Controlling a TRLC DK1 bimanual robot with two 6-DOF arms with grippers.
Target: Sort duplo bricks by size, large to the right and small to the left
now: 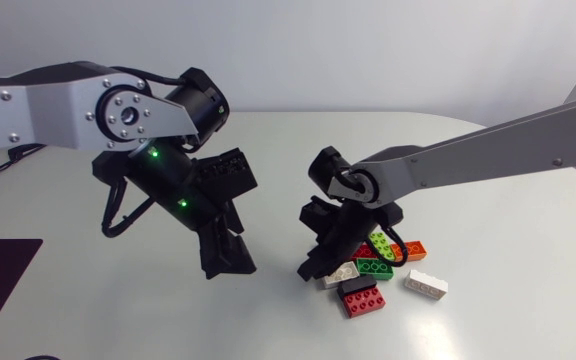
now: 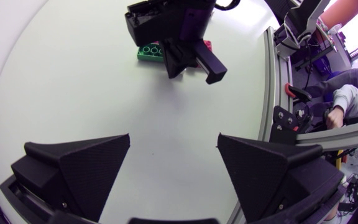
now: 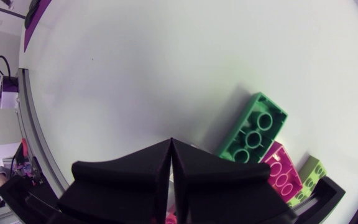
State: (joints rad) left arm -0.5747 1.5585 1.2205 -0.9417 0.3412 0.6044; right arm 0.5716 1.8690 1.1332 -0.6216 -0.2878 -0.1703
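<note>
Two arms lean in over the pale table [image 1: 488,330]. From above, the left gripper [image 1: 230,262] hangs left of centre, well apart from the bricks. The right gripper [image 1: 315,268] tips down at the left edge of the pile, beside a white brick [image 1: 340,272]. A green brick [image 1: 373,267] lies just right of that and a red brick [image 1: 363,300] nearer.

Left wrist view: its fingers stand spread wide over bare tabletop, with nothing between them.

Right wrist view: its fingers are pressed together, the green brick just beside them, then a magenta brick [image 3: 281,171] and a lime brick [image 3: 309,174].
</note>
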